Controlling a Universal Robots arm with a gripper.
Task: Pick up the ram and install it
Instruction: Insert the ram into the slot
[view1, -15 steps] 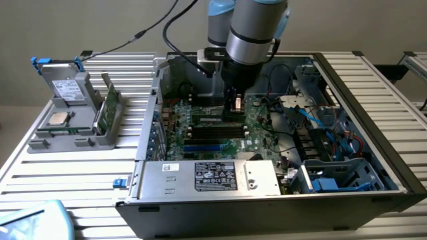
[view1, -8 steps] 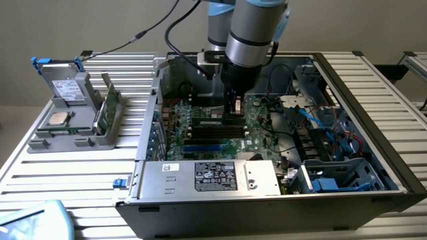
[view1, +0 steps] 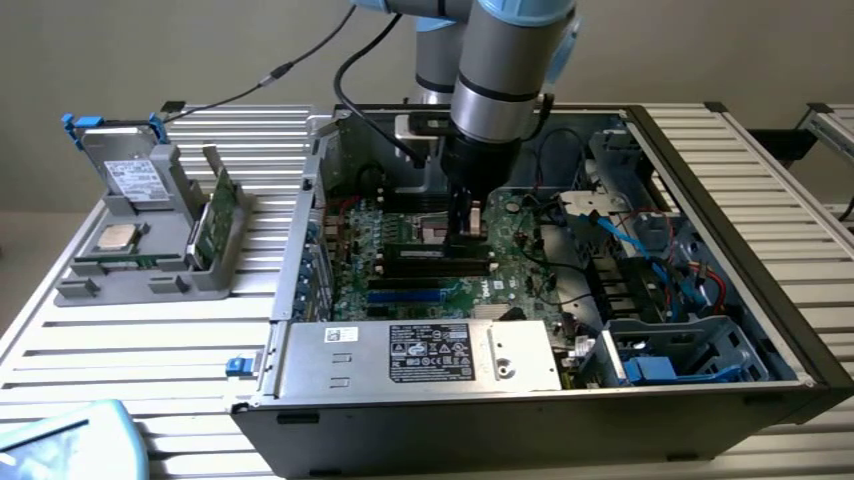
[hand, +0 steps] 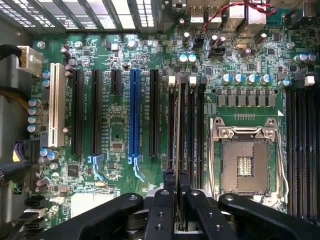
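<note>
The arm (view1: 514, 55) comes down from the upper middle of the exterior view, its grey and blue last link nearly vertical. The dark wrist below it points straight down and carries the gripper (view1: 465, 232) near the frame's centre. In the wrist view, the two black fingers (hand: 167, 192) are drawn close together, parallel, pinching the thin ram (hand: 177, 125) edge-on between them.

The jaws pinch the ram (hand: 178, 125) edge-on, in line with the black memory slots (hand: 192, 130) beside the CPU socket (hand: 245, 162)
</note>
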